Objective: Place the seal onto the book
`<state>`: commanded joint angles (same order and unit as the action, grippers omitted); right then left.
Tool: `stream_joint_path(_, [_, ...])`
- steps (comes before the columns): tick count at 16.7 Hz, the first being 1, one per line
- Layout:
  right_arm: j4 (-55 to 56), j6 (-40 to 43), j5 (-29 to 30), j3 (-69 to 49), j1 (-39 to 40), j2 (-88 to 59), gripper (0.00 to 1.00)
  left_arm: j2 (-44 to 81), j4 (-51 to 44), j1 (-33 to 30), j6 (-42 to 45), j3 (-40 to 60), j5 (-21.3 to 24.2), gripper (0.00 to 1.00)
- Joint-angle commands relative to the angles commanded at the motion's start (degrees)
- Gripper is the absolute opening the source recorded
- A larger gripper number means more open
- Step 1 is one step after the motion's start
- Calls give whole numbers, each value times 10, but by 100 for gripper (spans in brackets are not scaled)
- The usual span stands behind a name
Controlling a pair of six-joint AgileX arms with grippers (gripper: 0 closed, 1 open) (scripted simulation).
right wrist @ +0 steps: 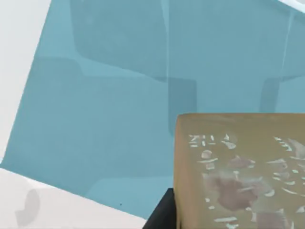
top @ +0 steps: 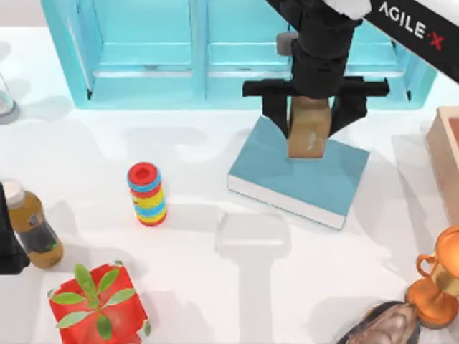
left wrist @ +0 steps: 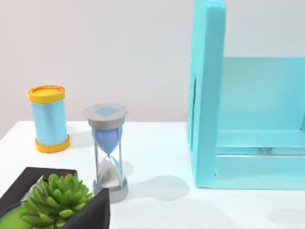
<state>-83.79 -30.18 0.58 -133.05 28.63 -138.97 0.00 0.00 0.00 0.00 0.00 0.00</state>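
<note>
While right gripper (top: pixel 310 115) fingers clamp seal (top: pixel 308 129) upright over teal book (top: pixel 315 183), you verify flat cover clearance beneath; left gripper parked at table's left, fingers' state unreadable.

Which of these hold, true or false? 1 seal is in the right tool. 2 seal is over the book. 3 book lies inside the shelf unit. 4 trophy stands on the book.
1. True: the right tool grips the seal.
2. True: it sits above the book.
3. False: the book lies on the table in front of the shelf unit.
4. False: the trophy stands on the table at the right edge.
</note>
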Motion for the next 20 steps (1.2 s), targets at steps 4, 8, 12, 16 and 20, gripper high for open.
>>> stream_joint_path(4, [-1, 0, 0, -2, 0, 0, 0, 0, 0, 0, 0, 0, 0, 100])
stream_joint_path(8, [-1, 0, 0, -2, 0, 0, 30, 0, 0, 0, 0, 0, 0, 100])
stream_joint_path(12, [-1, 0, 0, -2, 0, 0, 60, 0, 0, 0, 0, 0, 0, 100])
stream_joint_path(16, [-1, 0, 0, -2, 0, 0, 90, 0, 0, 0, 0, 0, 0, 100])
stream_joint_path(20, [-1, 0, 0, -2, 0, 0, 100, 0, 0, 0, 0, 0, 0, 100])
